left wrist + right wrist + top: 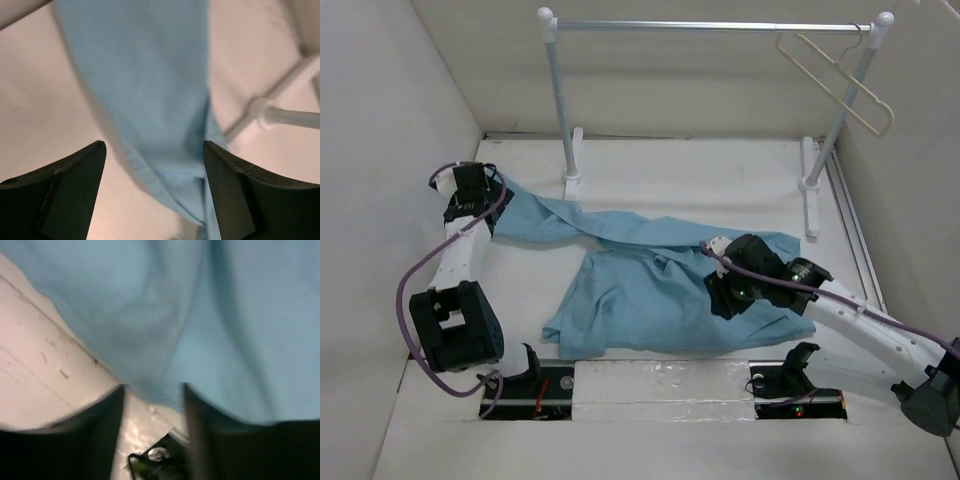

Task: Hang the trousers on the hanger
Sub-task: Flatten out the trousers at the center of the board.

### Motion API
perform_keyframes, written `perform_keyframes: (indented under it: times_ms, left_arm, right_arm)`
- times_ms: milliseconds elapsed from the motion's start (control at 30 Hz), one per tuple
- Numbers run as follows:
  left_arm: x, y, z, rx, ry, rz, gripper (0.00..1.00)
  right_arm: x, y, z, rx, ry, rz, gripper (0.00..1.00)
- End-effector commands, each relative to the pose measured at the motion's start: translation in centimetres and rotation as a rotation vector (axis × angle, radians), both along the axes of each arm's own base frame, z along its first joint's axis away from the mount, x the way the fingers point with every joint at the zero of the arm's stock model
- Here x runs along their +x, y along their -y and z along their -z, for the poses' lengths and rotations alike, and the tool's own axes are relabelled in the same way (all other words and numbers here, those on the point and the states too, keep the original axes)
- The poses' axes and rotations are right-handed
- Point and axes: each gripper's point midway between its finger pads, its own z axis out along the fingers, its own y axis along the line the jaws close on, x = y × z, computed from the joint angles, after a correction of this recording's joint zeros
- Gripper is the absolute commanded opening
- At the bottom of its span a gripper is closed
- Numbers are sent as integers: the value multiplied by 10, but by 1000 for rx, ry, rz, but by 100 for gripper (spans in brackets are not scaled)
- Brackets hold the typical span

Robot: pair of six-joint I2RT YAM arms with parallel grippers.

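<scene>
Jaws apart: left hand [155, 148], right hand [152, 388] low over trousers [640, 292].

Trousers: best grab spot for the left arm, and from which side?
Grip the trousers at the narrow leg end stretched toward the left, coming straight down from above. That leg lies flat as a slim strip, and the left gripper hangs over it, open, with the strip between its fingers. The middle is wider and bunched.

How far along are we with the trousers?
Nothing done: the trousers lie rumpled on the table; the hanger hangs bare on the rail. In hand: left gripper open over one leg, right gripper open over the wider part. Remaining: grasp, lift, drape over the hanger.
</scene>
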Motion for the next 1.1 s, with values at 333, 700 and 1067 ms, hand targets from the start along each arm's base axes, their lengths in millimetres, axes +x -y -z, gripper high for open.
perform_keyframes:
  times_ms: [333,700,1067]
  left_arm:
    - [127,50,22,57,-201,273,53]
    - [119,89,82,-159,-216,340,43]
    - [141,105,81,-246,-138,363,0]
  right_arm:
    - [67,-56,-42,153,139,-77,15]
    - [68,-60,-31,164,129,-77,33]
    - [67,-69,-24,186,115,-57,35]
